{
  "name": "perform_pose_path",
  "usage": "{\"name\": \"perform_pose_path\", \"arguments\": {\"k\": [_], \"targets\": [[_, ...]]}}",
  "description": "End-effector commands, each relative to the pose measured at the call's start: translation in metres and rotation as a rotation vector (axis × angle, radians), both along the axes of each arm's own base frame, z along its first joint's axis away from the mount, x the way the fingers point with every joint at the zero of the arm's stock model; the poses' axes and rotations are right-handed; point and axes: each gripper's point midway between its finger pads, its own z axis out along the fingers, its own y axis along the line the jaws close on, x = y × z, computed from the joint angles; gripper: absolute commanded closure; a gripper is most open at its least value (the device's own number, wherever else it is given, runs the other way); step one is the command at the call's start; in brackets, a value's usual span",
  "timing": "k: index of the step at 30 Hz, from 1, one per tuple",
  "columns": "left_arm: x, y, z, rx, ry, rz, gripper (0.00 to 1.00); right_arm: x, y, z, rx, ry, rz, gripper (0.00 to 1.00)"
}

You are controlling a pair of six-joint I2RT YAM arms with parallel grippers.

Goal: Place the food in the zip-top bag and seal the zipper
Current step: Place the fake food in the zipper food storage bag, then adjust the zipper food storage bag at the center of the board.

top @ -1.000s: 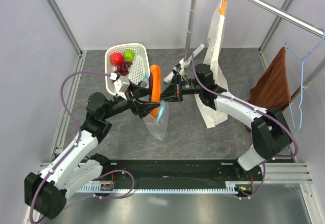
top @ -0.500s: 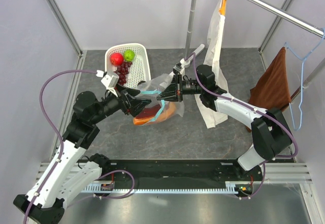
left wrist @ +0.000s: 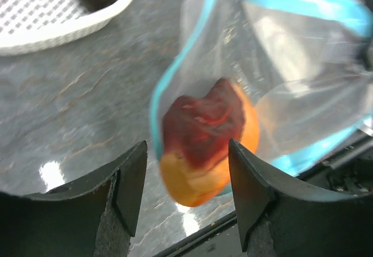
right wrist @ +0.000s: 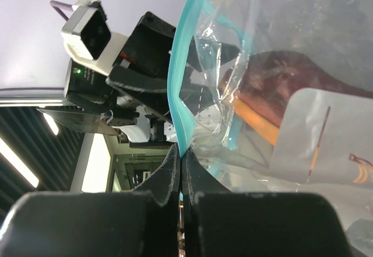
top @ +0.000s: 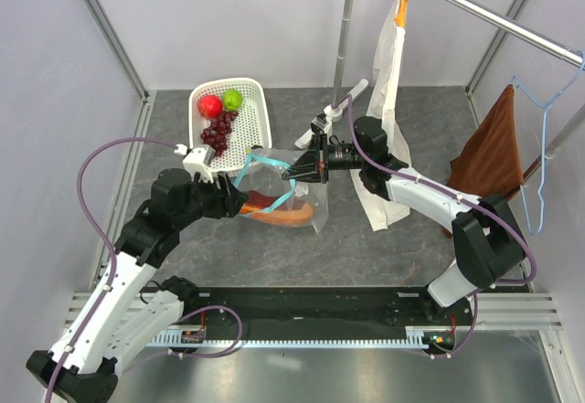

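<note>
Grey stone-look tabletop point(top: 384, 248), white basket point(top: 258, 121) holds the red apple point(top: 210, 106), green fruit point(top: 232, 100) and grapes point(top: 218, 132). Just in front of it is the zip-top bag point(top: 302, 188), papaya slice point(left wrist: 204, 143) inside. Right gripper point(right wrist: 180, 159) pinches the teal zipper point(right wrist: 177, 82), left gripper point(left wrist: 186, 152) is partly open.

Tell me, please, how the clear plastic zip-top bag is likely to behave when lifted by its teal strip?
Probably floppy: the clear plastic zip-top bag crumples and sags from the shut right gripper. Likely bottom-heavy, since the orange-and-maroon papaya slice lies inside.
</note>
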Motion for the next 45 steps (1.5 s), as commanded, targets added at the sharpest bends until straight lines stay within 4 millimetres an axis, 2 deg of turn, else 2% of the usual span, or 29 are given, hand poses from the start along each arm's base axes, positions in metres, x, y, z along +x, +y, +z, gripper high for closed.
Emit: {"name": "perform_pose_path", "arguments": {"k": [1, 6, 13, 19, 29, 35, 39, 42, 45], "targets": [[-0.007, 0.013, -0.005, -0.053, 0.075, 0.080, 0.34, -0.004, -0.005, 0.025, 0.041, -0.089, -0.007, 1.00], [-0.018, 0.015, 0.006, -0.162, 0.061, 0.098, 0.28, 0.002, -0.005, 0.021, 0.028, -0.084, -0.044, 1.00], [-0.031, -0.015, -0.011, -0.286, 0.201, -0.022, 0.28, 0.003, -0.003, 0.021, 0.026, -0.083, -0.040, 1.00], [-0.025, -0.013, -0.026, -0.292, 0.275, 0.038, 0.28, 0.003, -0.003, 0.022, 0.023, -0.087, -0.040, 1.00], [-0.015, -0.022, -0.018, -0.324, 0.260, 0.008, 0.39, -0.004, 0.000, 0.014, 0.003, -0.082, -0.023, 1.00], [-0.012, -0.021, -0.034, -0.317, 0.319, 0.042, 0.34, -0.005, 0.001, 0.017, 0.008, -0.085, -0.020, 1.00], [-0.010, -0.021, -0.038, -0.326, 0.334, 0.062, 0.33, -0.005, 0.001, 0.016, 0.006, -0.083, -0.018, 1.00], [-0.010, -0.025, -0.030, -0.346, 0.310, 0.032, 0.43, -0.005, 0.001, 0.014, 0.002, -0.078, -0.018, 1.00], [-0.009, -0.024, -0.027, -0.339, 0.290, 0.029, 0.44, -0.007, 0.003, 0.012, 0.000, -0.076, -0.010, 1.00]]}}
